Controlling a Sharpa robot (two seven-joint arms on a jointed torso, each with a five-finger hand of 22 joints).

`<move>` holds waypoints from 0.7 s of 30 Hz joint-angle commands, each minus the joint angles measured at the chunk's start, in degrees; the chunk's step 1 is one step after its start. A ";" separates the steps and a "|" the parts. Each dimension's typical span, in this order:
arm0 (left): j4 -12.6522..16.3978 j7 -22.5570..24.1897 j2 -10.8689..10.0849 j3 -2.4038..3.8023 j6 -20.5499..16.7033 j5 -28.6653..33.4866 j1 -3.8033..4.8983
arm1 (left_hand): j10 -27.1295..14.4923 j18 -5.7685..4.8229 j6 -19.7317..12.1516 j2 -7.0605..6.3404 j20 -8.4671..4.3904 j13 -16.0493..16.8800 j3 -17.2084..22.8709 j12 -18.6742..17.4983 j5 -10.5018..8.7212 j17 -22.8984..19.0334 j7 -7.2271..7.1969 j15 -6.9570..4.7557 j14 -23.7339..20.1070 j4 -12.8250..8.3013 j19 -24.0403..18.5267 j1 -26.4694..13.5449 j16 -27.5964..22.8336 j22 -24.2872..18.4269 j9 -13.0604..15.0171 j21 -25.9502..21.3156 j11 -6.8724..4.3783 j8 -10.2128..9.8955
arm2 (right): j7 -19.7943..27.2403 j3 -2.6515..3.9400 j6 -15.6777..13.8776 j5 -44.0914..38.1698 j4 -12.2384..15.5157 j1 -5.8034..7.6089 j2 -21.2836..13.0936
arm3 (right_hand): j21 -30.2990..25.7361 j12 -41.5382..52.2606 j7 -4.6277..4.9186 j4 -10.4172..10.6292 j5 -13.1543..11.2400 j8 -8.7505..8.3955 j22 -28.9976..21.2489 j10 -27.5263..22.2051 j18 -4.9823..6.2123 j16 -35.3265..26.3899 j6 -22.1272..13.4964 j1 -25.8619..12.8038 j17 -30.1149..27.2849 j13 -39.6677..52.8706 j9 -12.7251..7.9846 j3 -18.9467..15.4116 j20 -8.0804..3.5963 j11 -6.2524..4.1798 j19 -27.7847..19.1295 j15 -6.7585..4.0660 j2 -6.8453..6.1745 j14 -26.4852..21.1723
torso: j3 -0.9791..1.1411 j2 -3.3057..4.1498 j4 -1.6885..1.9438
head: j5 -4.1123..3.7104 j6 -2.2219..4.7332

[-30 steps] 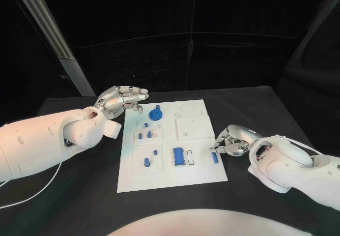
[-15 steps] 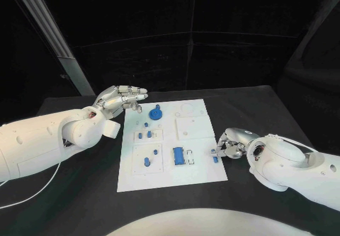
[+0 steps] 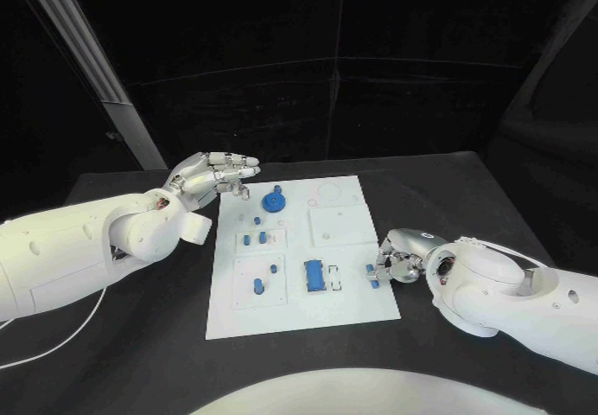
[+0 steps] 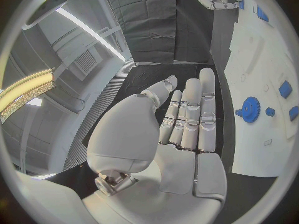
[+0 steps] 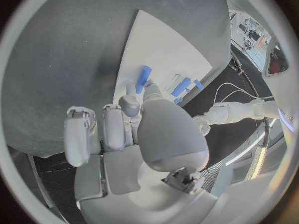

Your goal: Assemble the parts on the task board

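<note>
Fingertips of the right hand (image 3: pixel 401 262), at centre-right of the head view, bear on a small blue peg (image 3: pixel 372 273) lying at the right edge of the task board (image 3: pixel 361 304). The right wrist view shows the thumb and one finger on the near end of the peg (image 5: pixel 143 78), the other fingers curled back, but I cannot tell whether it is truly pinched or only touched.

The risk, as I judge it, starts there: a hold on one end of a thin piece could let it pivot or roll, and so near the edge it might slip off onto the black table (image 3: pixel 124 346). Pressing down could also nudge the board and disturb the other parts, such as the blue block (image 3: pixel 313 275) just left of the peg.

Further out, the left hand (image 3: pixel 212 176) hangs at upper left of the head view, beside the board's far corner, fingers extended and close together, holding nothing. The blue gear (image 3: pixel 274 203) sits near it; a careless sweep there could knock it.
</note>
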 commanded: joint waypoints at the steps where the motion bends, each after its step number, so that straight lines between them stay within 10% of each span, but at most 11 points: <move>1: 0.02 0.08 0.09 0.03 0.68 0.19 0.06 | -0.22 0.84 -0.41 0.46 0.24 -0.03 -0.29 0.37 0.28 -0.06 0.04 -0.03 -0.49 -0.10 -0.03 -0.14 0.35 -0.06 0.00 -0.18 0.02 0.19 | -0.82 -0.15 5.45 -2.50 -0.47 -0.05 0.46 | -0.39 -0.53 -0.01 -0.73 0.32 0.13 9.11 -0.31 0.02 -0.34 0.06 1.19 -0.20 -0.23 0.05 0.08 -0.18 -0.36 1.39 -0.53 0.06 2.26 | -0.05 0.03 0.01 | -0.01 -0.12; 12: 0.02 -0.05 0.07 0.02 0.76 0.19 0.06 | -0.22 0.84 -0.41 0.46 0.24 -0.03 -0.29 0.37 0.28 -0.06 0.04 -0.03 -0.49 -0.10 -0.03 -0.14 0.35 -0.06 0.00 -0.18 0.02 0.19 | -1.04 -0.48 10.96 -9.61 -1.29 -0.07 2.67 | -0.76 -1.80 0.20 -4.20 -5.79 -0.03 8.76 -0.94 0.12 -0.96 -0.60 6.36 -0.55 -0.84 0.65 1.24 -0.15 -0.26 1.10 -0.48 0.80 2.15 | -0.06 -0.02 0.10 | 0.18 -0.37; 21: 0.09 -0.16 -0.02 0.01 0.85 0.19 0.06 | -0.22 0.84 -0.41 0.46 0.24 -0.03 -0.29 0.37 0.28 -0.06 0.04 -0.03 -0.49 -0.10 -0.03 -0.14 0.35 -0.06 0.00 -0.18 0.02 0.19 | -1.04 -0.55 11.60 -11.02 -1.30 -0.11 3.38 | -0.85 -2.20 0.39 -4.25 -5.71 -0.30 8.68 -1.11 0.14 -1.10 -0.99 6.22 -0.62 -1.06 0.66 1.39 -0.10 -0.11 1.03 -0.36 0.70 2.13 | -0.08 -0.03 -0.09 | 0.13 -0.35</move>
